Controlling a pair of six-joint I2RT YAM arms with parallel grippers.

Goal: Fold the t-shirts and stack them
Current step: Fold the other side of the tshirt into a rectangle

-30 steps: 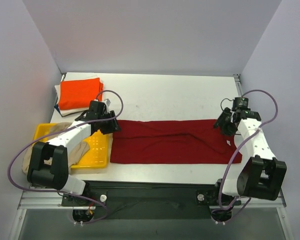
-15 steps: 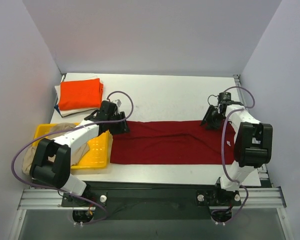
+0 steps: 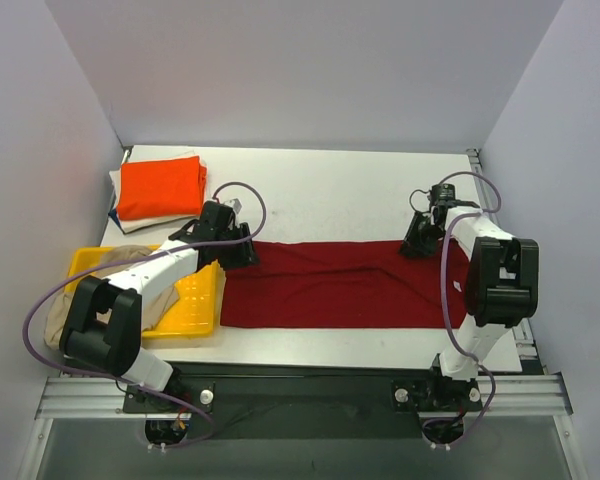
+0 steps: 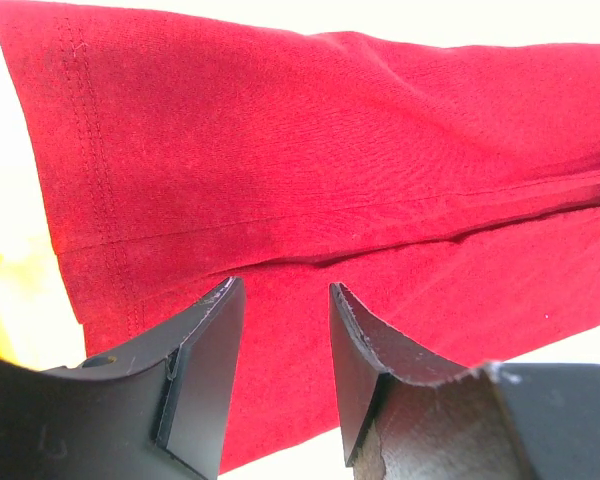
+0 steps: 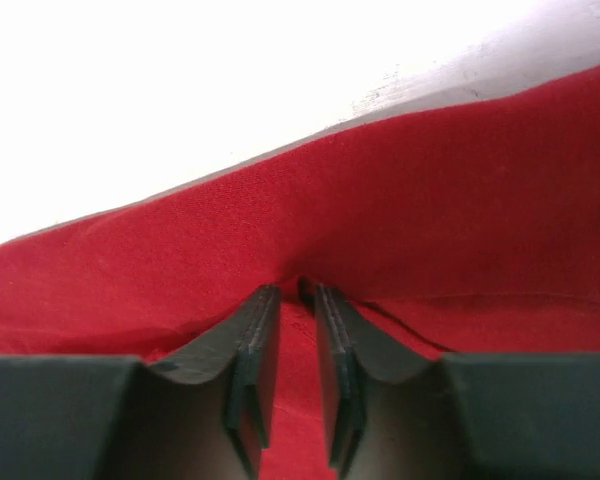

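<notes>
Roughly halfway, by my reckoning. The dark red t-shirt [image 3: 340, 285] lies across the middle of the desk [image 3: 330, 195] as a long flat band, already narrowed lengthwise, but it has not yet been doubled end to end.

My left end effector [image 4: 282, 295] is released: its fingers stand apart just above the band's left end, near the stitched hem, with cloth showing between them and nothing gripped. My right end effector [image 5: 290, 292] is at the band's upper edge, toward the right of the frame. Its fingers are drawn nearly together, with a small ridge of red cloth bunched at the tips, so I judge it to be still closing on the dark red t-shirt.

At the upper left of the top view an orange t-shirt [image 3: 160, 187] sits folded on paler folded cloth, which I take to be the finished pile. At the left, a beige t-shirt [image 3: 52, 328] lies crumpled in and over the yellow tray [image 3: 195, 300], unfolded.

What is left, as I see it: grip the left end, fold the red band down to size, put it on the pile, then do the beige one.
</notes>
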